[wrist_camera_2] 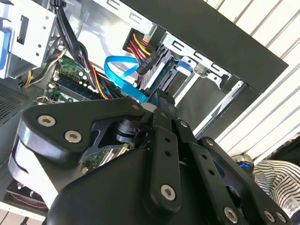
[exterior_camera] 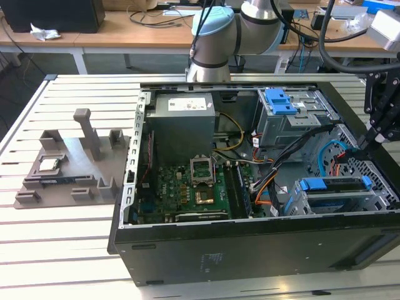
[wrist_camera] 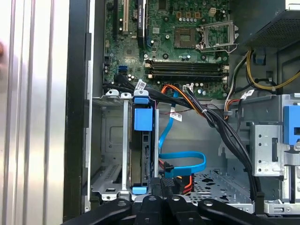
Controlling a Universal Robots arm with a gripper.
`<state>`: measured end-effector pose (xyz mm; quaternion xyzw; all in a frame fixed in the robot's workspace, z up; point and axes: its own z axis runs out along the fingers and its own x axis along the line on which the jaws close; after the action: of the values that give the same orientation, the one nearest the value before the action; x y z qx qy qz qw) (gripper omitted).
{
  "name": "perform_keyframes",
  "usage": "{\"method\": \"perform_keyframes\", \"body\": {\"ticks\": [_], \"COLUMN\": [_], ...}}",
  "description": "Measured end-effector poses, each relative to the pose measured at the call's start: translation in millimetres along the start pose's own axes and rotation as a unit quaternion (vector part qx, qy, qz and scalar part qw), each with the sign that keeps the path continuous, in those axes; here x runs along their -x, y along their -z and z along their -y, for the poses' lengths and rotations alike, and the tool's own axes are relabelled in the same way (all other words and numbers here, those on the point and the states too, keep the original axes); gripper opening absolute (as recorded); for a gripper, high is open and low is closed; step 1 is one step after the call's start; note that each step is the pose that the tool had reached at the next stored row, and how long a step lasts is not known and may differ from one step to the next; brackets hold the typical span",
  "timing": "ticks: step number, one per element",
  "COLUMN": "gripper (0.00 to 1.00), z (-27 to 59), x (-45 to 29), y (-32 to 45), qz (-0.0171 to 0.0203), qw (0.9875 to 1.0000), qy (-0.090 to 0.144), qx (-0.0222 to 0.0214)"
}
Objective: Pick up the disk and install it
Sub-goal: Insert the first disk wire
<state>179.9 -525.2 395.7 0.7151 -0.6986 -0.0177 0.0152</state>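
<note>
While seated in its bay, disk (wrist_camera: 142,140), gripper (exterior_camera: 369,139) beside, label unreadable

The claw (wrist_camera_2: 161,101) is blocking most of the second wrist view, so whether its fingers are parted cannot be told. The disk (wrist_camera: 140,140) is sitting edge-on in its bay, its label face hidden. In the exterior view, the arm (exterior_camera: 215,31) is running off the top edge.
</note>
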Motion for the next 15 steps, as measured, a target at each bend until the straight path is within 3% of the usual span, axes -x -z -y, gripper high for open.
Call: {"method": "perform_keyframes", "body": {"ticks": [2,3,5,6,11,15], "gripper": [0.11,0.24,0.24,0.36,0.36,0.36], "z": [0.0,0.0,0.0,0.0,0.9,12.2], "x": [0.0,0.0,0.0,0.0,1.7,12.2], "y": [0.0,0.0,-0.1,-0.1,-1.4,-12.9], "qz": [0.0000,0.0000,0.0000,0.0000,0.0000,-0.0005], "qw": [1.0000,1.0000,1.0000,1.0000,1.0000,1.0000], "qy": [0.000,0.000,0.000,0.000,0.000,-0.005], "qx": [0.0000,0.0000,0.0000,0.0000,0.0002,0.0038]}}
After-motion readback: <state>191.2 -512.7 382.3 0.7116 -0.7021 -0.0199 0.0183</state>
